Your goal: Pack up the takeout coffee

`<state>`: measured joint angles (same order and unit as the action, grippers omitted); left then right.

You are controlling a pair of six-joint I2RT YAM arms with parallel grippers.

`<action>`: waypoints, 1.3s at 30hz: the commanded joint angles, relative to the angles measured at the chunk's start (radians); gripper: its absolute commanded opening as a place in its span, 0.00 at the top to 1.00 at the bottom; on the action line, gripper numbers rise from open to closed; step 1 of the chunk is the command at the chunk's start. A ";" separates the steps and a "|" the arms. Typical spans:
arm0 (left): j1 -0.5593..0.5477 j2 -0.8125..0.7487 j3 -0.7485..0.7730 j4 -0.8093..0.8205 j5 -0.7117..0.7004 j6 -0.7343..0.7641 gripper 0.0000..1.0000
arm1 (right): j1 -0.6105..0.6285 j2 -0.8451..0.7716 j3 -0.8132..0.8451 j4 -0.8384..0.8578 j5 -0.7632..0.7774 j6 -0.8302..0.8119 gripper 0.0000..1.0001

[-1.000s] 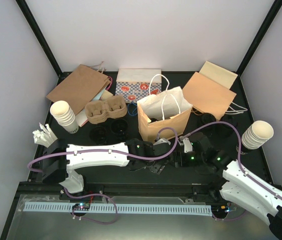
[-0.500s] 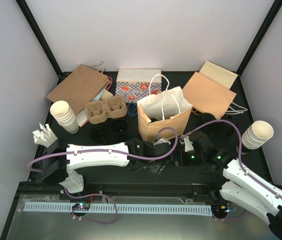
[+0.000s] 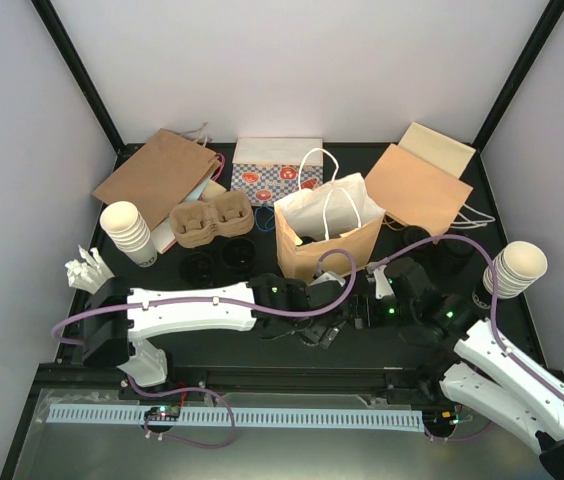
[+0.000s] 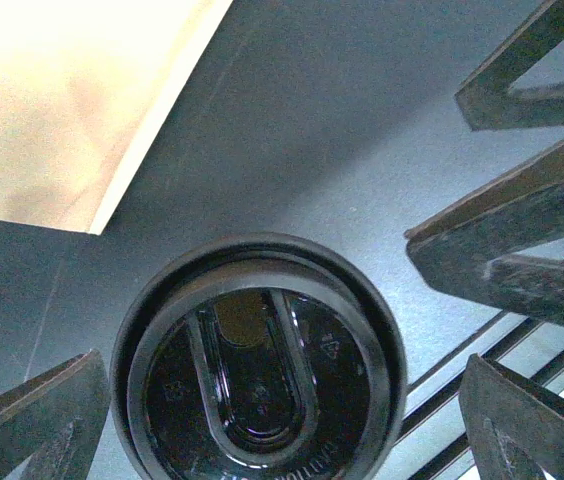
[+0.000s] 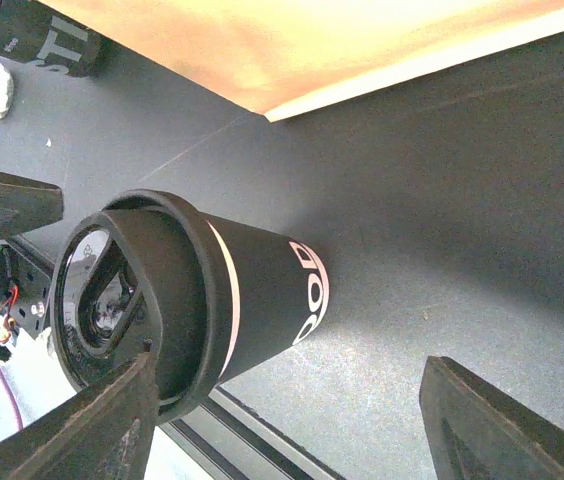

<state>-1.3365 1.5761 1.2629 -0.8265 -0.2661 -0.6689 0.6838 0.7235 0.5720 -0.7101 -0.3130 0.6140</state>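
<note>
**A:** What has shifted since a second ago?

**B:** In the top view the left arm has drawn back very slightly toward the left edge of the frame. The right arm's white forearm has shifted only slightly to the right. Its purple cable [image 3: 462, 245] now arches up beside the stack of cream paper cups [image 3: 515, 268] at the right edge.

**A:** How does the left gripper stand?

**B:** The left gripper [image 4: 282, 400] is spread wide and holds nothing. Its camera looks straight down on a short round coffee cup with a black lid [image 4: 257, 360], standing between the fingers [image 4: 527, 425]. The finger at lower right is clearly off it. The one at lower left sits just beside the rim, and I cannot tell whether they touch.

**A:** And the right gripper?

**B:** The right gripper [image 5: 290, 370] is also parted, with nothing held. The cup shows at the lower left of its view, upright on the black tabletop [image 5: 442, 200], with a white band and white lettering on its side. One finger overlaps its lid and the other is well apart at lower right.

**A:** Where is the cup relative to the bag?

**B:** It is on the table, outside and near the foot of the standing brown paper bag with white handles [image 3: 327, 250] in the centre of the top view. A second black cup [image 5: 32, 40] lies in the upper-left corner of the right wrist view.
</note>
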 commanded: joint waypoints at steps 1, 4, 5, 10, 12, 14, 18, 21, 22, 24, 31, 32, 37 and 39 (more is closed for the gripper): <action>-0.005 -0.042 0.055 -0.029 -0.015 0.009 0.01 | -0.002 -0.011 0.038 -0.026 0.018 -0.021 0.26; -0.006 -0.061 0.060 -0.033 -0.014 0.010 0.01 | -0.001 -0.010 0.046 -0.035 0.021 -0.029 0.23; -0.006 -0.070 0.061 -0.034 -0.015 0.009 0.01 | -0.001 -0.009 0.047 -0.035 0.019 -0.033 0.21; -0.007 -0.129 0.055 -0.033 -0.018 0.008 0.01 | -0.002 -0.003 0.058 -0.041 0.009 -0.051 0.08; -0.006 -0.157 0.042 -0.020 -0.023 0.013 0.01 | -0.002 0.000 0.063 -0.039 -0.005 -0.061 0.00; -0.004 -0.202 0.008 0.014 -0.033 0.028 0.01 | -0.001 0.002 0.067 -0.037 -0.015 -0.065 0.00; 0.013 -0.287 -0.098 0.087 -0.039 0.036 0.01 | 0.007 0.031 0.091 -0.057 0.000 -0.078 0.00; 0.034 -0.387 -0.174 0.135 -0.043 0.028 0.01 | 0.048 0.056 0.121 -0.075 0.049 -0.078 0.00; 0.046 -0.416 -0.203 0.155 -0.033 0.027 0.01 | 0.066 0.064 0.132 -0.080 0.068 -0.076 0.00; 0.091 -0.483 -0.286 0.218 0.022 0.027 0.01 | 0.109 0.083 0.161 -0.094 0.116 -0.070 0.00; 0.268 -0.721 -0.509 0.340 0.169 -0.014 0.01 | 0.352 0.217 0.287 -0.170 0.350 -0.024 0.00; 0.284 -0.742 -0.528 0.343 0.181 -0.018 0.01 | 0.375 0.239 0.302 -0.179 0.374 -0.020 0.00; 0.339 -0.802 -0.588 0.346 0.224 -0.029 0.01 | 0.453 0.349 0.371 -0.197 0.439 -0.016 0.00; 0.355 -0.811 -0.603 0.348 0.242 -0.032 0.01 | 0.479 0.386 0.399 -0.208 0.464 -0.013 0.00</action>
<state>-1.0100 0.7860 0.6807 -0.5220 -0.0914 -0.6834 1.1194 1.0584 0.9138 -0.8803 0.0452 0.5850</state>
